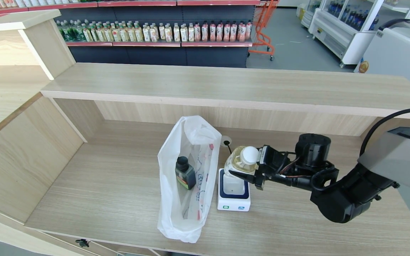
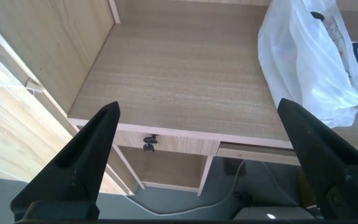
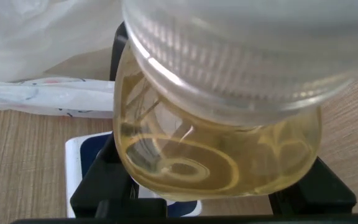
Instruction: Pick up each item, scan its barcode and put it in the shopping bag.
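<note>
A clear bottle [image 1: 240,160] of yellowish liquid with a white cap hangs just above the white scanner [image 1: 234,199]. My right gripper [image 1: 243,167] is shut on it, coming in from the right. In the right wrist view the bottle [image 3: 216,124] sits between the dark fingers [image 3: 104,186], with the scanner [image 3: 79,165] underneath. Left of the scanner stands the white shopping bag [image 1: 169,160], mouth open, with a dark bottle [image 1: 185,173] inside. My left gripper [image 2: 197,162] is open and holds nothing, out past the counter's front edge, with the bag [image 2: 303,56] farther off.
The work surface is a wooden counter [image 1: 101,185] with a side wall on the left and a raised ledge [image 1: 226,85] behind. A cable hole [image 1: 226,139] lies behind the scanner. Bare counter extends left of the bag and right of the scanner.
</note>
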Robot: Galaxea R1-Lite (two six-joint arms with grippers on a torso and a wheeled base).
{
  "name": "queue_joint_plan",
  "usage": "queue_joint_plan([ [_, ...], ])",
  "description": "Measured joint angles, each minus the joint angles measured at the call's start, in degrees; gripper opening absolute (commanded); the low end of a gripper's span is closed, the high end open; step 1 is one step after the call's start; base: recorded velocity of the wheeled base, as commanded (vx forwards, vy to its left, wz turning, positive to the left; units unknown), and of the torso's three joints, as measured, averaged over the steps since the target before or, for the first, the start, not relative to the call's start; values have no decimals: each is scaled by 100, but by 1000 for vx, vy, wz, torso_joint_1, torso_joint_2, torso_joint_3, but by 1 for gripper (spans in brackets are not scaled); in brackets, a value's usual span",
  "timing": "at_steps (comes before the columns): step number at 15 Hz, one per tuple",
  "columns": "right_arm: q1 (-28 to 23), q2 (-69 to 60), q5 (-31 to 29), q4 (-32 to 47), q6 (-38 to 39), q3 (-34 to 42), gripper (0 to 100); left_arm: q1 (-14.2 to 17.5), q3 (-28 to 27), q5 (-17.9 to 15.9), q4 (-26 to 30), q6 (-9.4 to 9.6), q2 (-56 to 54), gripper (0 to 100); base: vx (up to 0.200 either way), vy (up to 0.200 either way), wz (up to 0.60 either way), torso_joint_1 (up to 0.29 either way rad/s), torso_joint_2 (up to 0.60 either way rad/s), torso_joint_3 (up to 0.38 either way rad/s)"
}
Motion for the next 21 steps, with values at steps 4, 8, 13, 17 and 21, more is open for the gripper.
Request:
queue_joint_plan([
  [4, -5, -249, -40, 118, 463, 155, 0, -5, 0, 0, 0, -2, 0, 100, 0, 0, 0, 0, 0, 0],
  [8, 66, -1296, -218, 102, 2615, 472, 0, -5, 0, 2, 0, 0, 0, 100, 0, 0, 0, 0, 0, 0],
  [13, 55, -2617, -2198, 887, 4940, 1309, 0, -2, 0, 0, 0, -2, 0, 100, 0, 0, 0, 0, 0, 0],
  [17, -60, -3162, -2556, 1013, 5466, 1858, 0, -2, 0, 0, 0, 0, 0, 100, 0, 0, 0, 0, 0, 0],
  [21, -105, -3441, -2562, 1013, 5548, 2060, 0, -5, 0, 0, 0, -5, 0, 100, -100, 0, 0, 2, 1, 2],
])
